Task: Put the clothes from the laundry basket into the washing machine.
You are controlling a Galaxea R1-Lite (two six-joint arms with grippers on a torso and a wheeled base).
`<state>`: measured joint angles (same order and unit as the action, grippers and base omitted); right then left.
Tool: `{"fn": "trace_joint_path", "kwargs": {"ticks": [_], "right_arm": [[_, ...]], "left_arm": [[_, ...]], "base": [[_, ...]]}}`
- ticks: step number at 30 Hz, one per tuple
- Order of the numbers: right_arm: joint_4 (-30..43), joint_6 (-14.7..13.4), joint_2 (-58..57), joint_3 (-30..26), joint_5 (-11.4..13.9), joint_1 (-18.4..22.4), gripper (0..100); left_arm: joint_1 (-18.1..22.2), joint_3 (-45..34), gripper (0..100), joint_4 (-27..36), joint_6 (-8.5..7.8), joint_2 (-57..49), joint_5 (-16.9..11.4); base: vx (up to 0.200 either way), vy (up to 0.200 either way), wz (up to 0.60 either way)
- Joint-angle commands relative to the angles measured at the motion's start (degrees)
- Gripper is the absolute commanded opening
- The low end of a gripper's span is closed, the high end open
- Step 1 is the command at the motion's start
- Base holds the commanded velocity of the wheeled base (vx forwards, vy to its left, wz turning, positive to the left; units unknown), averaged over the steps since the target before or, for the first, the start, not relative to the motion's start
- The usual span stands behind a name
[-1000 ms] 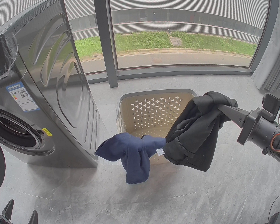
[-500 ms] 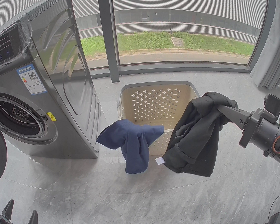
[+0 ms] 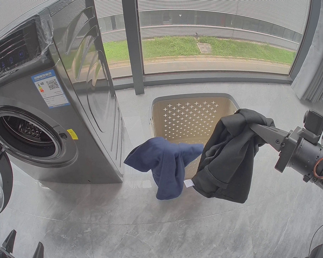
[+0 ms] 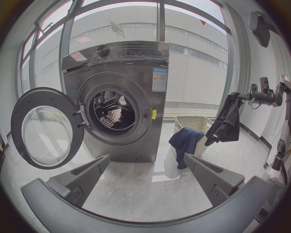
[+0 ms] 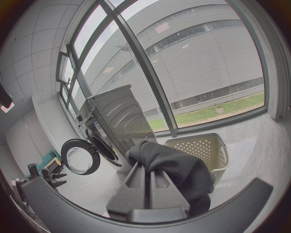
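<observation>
Pinching crumpled black mesh garment [image 3: 227,160], right tool [image 3: 254,126] hangs near star-punched basket [image 3: 194,96]; left tool [image 4: 146,157] spread.

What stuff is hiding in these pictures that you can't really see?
- Bottom of the laundry basket, head view: the blue garment over its near rim and the hanging black garment cover it, so I cannot tell if more clothes are inside.
- Tips of the right gripper, right wrist view: buried in the black garment.
- Sticker on the washing machine, head view: print too small.
- Left gripper, head view: cut off by the bottom edge.
</observation>
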<state>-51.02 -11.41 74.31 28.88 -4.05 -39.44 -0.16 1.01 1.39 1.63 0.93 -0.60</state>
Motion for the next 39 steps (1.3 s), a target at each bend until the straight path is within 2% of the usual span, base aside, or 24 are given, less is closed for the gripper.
{"fn": "trace_joint_path", "kwargs": {"ticks": [1, 26, 35, 39], "right_arm": [[-0.05, -0.10, 0.31, -0.05, 0.00, -0.03, 0], [-1.63, -0.02, 0.39, -0.14, 0.71, -0.03, 0], [-1.63, 0.07, 0.31, -0.14, 0.62, 0.06, 0], [-1.63, 0.07, 0.31, -0.23, 0.62, 0.15, 0]], "left_arm": [[-0.02, -0.48, 100, 0.02, -0.05, -0.40, -0.02], [-0.02, -0.48, 100, 0.02, 0.04, -0.40, -0.02], [-0.02, -0.48, 100, 0.02, -0.14, -0.40, -0.02], [-0.02, -0.48, 100, 0.02, -0.14, -0.40, -0.02]], "base": [[0.000, 0.200, 0.00], [0.000, 0.200, 0.00], [0.000, 0.000, 0.00], [-0.200, 0.000, 0.00]]}}
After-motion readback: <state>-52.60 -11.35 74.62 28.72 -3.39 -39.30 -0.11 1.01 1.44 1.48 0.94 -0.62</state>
